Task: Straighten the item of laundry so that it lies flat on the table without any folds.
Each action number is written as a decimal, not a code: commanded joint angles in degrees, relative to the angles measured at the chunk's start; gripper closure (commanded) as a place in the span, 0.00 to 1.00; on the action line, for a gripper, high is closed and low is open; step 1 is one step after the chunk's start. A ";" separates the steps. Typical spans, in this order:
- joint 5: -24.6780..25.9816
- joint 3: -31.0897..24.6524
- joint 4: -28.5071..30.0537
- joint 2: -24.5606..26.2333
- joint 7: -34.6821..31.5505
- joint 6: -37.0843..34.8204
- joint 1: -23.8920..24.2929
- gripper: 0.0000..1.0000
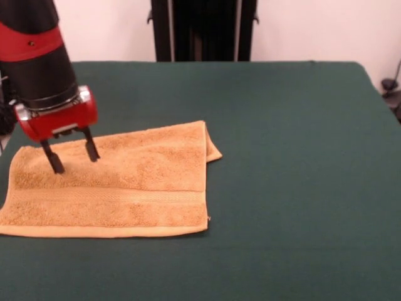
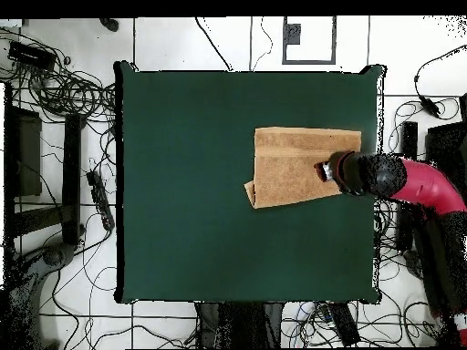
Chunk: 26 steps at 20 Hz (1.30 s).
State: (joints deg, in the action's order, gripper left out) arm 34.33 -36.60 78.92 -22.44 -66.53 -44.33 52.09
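The orange-tan towel [image 1: 119, 182] lies on the dark green table [image 1: 288, 175] at the left of the front view. It is folded over on itself, with a corner poking out past the right edge [image 1: 214, 152]. A paler woven band runs along it near the front. My gripper [image 1: 74, 158] hangs over the towel's far left part, fingers open, tips at or just above the cloth, holding nothing. In the overhead view the towel [image 2: 292, 169] lies right of centre and the gripper [image 2: 325, 171] is over its right part.
The towel's left end stops just short of the table's left edge in the front view. A black frame [image 1: 203, 30] stands behind the table's far edge. Cables and equipment [image 2: 64, 164] lie on the floor around the table.
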 commanded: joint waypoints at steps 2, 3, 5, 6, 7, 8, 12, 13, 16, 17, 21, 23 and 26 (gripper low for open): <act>-3.89 -5.93 3.45 3.00 -1.64 5.58 -2.65 0.00; -4.14 -5.96 4.06 2.39 -1.92 6.09 -2.67 0.00; -4.04 -5.27 4.51 2.25 -2.48 7.27 -3.28 0.00; -3.75 -4.70 4.25 2.70 -2.97 8.14 -3.86 0.00; -3.34 -3.90 3.75 3.31 -3.09 8.45 -4.54 0.00; -3.24 -2.86 2.37 4.30 -3.27 7.29 -5.72 0.00; -3.34 0.05 -2.34 7.79 -4.01 4.97 -9.32 0.00; -3.49 0.38 -3.41 8.72 -3.75 4.22 -9.91 0.00; -4.73 1.52 -7.33 11.58 -2.52 -0.78 -11.87 0.00; -5.51 1.82 -8.68 12.61 -1.47 -3.91 -12.47 0.00; -8.81 1.22 -12.71 15.15 3.19 -14.42 -13.92 0.00; -9.68 1.21 -14.35 15.33 2.71 -16.32 -14.85 0.00; -9.64 1.07 -16.08 15.27 2.08 -16.54 -15.98 0.00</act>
State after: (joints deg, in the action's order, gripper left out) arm 26.23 -36.50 65.74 -11.97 -66.53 -53.08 40.02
